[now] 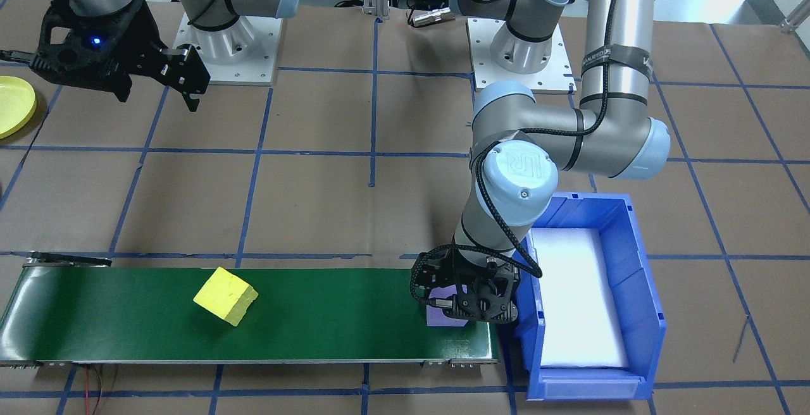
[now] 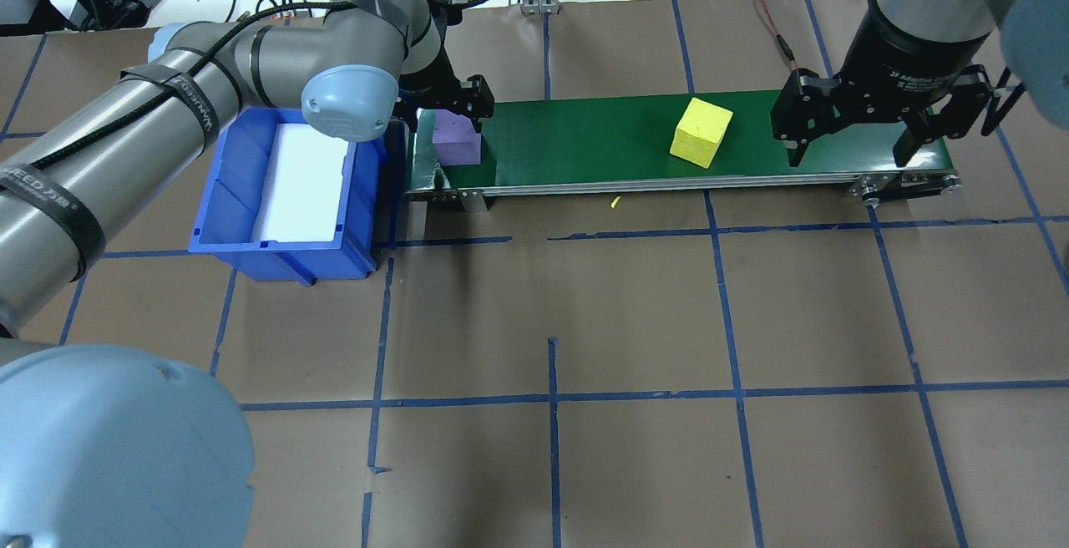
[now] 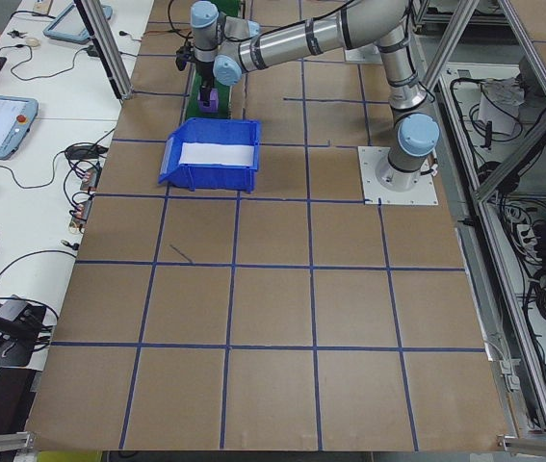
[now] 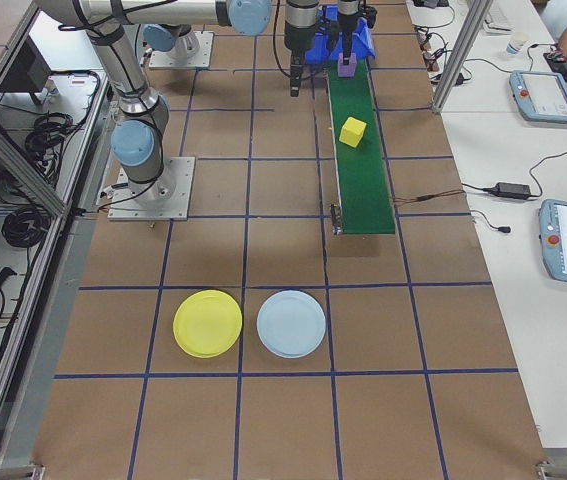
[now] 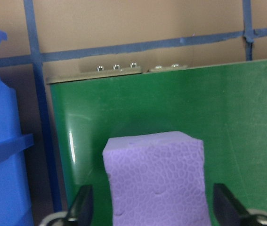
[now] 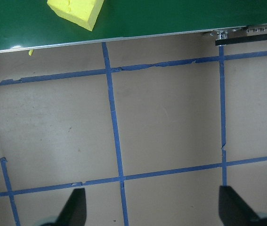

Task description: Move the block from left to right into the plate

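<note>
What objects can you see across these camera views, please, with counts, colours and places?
Conveyor belt: one, green, far side of the table.
Yellow block: one, on the belt.
Purple block: one, at the belt's end by the bin, between the left gripper's fingers.
Bin: one, blue, white pad inside, beside the belt.
Yellow plate: one, on the table beyond the belt's other end.
Pale blue plate: one, next to the yellow plate.
Left gripper: open around the purple block.
Right gripper: open, above the bare table beside the belt.
</note>
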You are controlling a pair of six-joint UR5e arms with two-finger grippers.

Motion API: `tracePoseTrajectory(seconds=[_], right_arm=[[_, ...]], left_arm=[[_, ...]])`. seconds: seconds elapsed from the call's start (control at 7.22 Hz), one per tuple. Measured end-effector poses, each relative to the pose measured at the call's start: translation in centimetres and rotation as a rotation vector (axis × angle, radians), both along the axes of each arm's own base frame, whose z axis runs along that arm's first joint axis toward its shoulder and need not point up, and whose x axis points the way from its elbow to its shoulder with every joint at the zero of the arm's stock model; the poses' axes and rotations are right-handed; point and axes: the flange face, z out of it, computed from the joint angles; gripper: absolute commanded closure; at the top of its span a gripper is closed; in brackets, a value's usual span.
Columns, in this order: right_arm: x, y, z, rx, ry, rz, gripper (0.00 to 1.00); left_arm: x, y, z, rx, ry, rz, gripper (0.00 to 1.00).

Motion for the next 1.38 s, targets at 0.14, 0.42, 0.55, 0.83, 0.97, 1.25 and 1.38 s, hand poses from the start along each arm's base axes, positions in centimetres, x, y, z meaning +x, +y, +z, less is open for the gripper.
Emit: tracePoseTrajectory(seconds=[0.14,0.42,0.55,0.83,0.97,1.25,1.38], right_arm=[[0.0,0.0,0.0,0.000,0.001,0.000,0.00],[0.0,0.0,0.1,-0.003,0.002,-0.002,0.00],[0.0,0.0,0.3,-0.012,0.003,-0.002,0.00],[0.2,-0.1,0.4,-0.032,0.006,0.005,0.00],[0.3,-0.1,0.2,-0.030,0.008,0.008,0.00],[0.3,-0.3,-0.5,-0.018,0.019,-0.001,0.00],[0.2,-1.1,-1.7,0.003,0.018,-0.008,0.00]], left_arm=[[0.4,0.9,2.8,-0.013,-0.005,0.005,0.00],[3.8,3.7,7.9,0.013,-0.029,0.039,0.00],[6.8,5.5,10.5,0.049,-0.040,0.060,0.00],[9.9,11.3,17.2,0.108,-0.074,0.072,0.00],[10.4,14.1,19.9,0.129,-0.095,0.073,0.00],[10.6,15.7,21.2,0.137,-0.096,0.070,0.00],[10.3,15.6,21.2,0.130,-0.088,0.065,0.00]])
